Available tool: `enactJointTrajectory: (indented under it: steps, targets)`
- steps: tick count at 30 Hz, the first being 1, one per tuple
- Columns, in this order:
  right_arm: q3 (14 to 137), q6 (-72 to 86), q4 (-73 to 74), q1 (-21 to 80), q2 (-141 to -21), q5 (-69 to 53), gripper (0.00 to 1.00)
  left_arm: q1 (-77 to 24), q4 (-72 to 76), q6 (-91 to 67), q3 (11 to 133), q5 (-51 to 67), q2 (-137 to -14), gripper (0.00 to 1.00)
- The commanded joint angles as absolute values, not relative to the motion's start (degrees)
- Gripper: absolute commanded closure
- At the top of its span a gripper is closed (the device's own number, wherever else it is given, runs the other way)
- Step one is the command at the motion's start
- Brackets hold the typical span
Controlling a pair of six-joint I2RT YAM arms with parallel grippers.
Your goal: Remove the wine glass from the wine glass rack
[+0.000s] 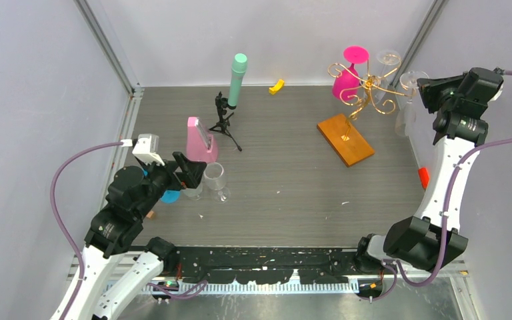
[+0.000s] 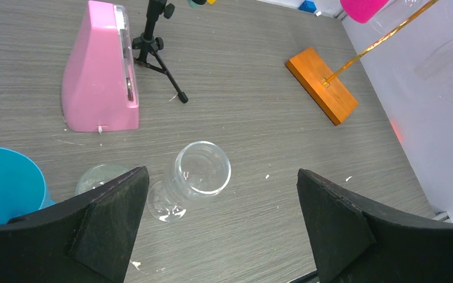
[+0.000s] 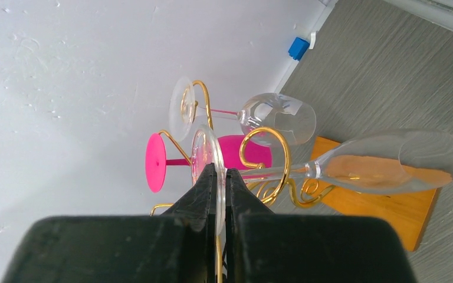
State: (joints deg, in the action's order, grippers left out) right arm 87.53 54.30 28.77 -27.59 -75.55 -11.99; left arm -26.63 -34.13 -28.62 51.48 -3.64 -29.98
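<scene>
Now the right pincer point(image 3: 218, 172) is squeezed tight on the round foot of a clear wine glass point(image 3: 389, 162). That glass hangs upside down on the gold rack point(image 1: 369, 84), which stands at the far right of the table point(image 1: 287, 193), near the wall. Three glasses hang on the one rack: the pinched one, a second clear glass point(image 3: 280, 118) and a pink glass point(image 1: 344, 83).

The left pincer point(image 2: 221, 173) is wide open and holds nothing. It hangs over a small glass point(image 2: 203, 168) on the table and does not touch it. A round clear thing point(image 2: 97, 177) sits just beside that, half hidden by a finger. Close by are one pink box point(image 2: 97, 71), one black tripod point(image 2: 153, 41) and one blue cup point(image 2: 6, 183).
</scene>
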Motion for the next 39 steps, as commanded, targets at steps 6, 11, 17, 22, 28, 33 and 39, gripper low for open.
enactJointTrajectory:
  steps: [6, 11, 17, 22, 28, 33, 39]
  targets:
    - [85.1, 56.6, 21.3, -28.1, -71.5, -17.2, 1.0, -26.7, -32.3, -29.5, 52.5, -4.4, -29.4, 0.0]
    - [82.3, 59.5, 15.7, -28.0, -72.0, -20.4, 1.0, -26.7, -32.4, -29.5, 52.6, -4.4, -29.5, 0.0]
    - [81.1, 60.8, 11.6, -27.1, -74.2, -20.9, 1.0, -26.7, -32.4, -29.6, 52.6, -4.6, -30.0, 0.0]
    - [81.2, 61.4, 7.0, -26.3, -76.1, -21.4, 1.0, -26.7, -32.1, -29.8, 52.6, -4.6, -30.4, 0.0]
    - [83.4, 61.0, 5.2, -25.7, -79.3, -20.0, 1.0, -26.7, -31.9, -30.0, 52.6, -4.6, -30.8, 0.0]
    - [84.7, 57.6, 3.2, -25.0, -80.8, -15.2, 1.0, -26.7, -32.1, -30.0, 52.8, -4.6, -31.1, 0.0]
    - [86.3, 49.3, 5.7, -24.5, -79.1, -5.6, 1.0, -26.7, -32.2, -30.0, 53.0, -4.6, -31.1, 0.0]
